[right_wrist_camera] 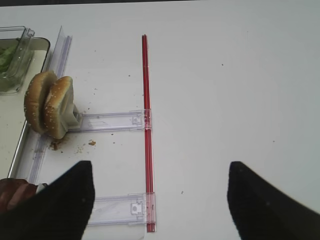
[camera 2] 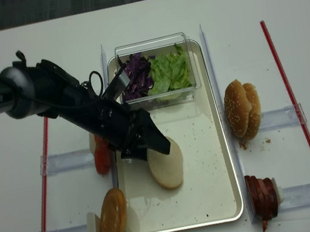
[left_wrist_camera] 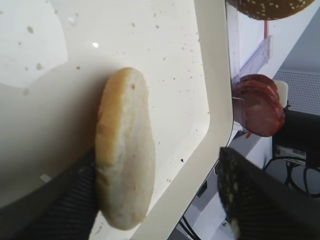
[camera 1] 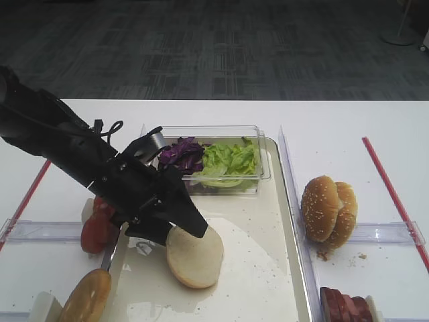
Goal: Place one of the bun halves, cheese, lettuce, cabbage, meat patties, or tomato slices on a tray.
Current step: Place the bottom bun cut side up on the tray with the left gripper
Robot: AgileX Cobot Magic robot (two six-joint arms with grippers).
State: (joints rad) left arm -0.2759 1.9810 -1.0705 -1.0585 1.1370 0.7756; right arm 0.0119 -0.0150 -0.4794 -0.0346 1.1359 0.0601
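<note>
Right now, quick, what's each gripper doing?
Left gripper: open, jaws either side of the bun half lying on the tray.
Right gripper: open, holding nothing.

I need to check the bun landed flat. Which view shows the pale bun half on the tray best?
The realsense high view: the round pale bun half lies mostly unobstructed. The other high view also has it partly behind the left gripper; the left wrist sees it edge-on; the right wrist misses it.
</note>
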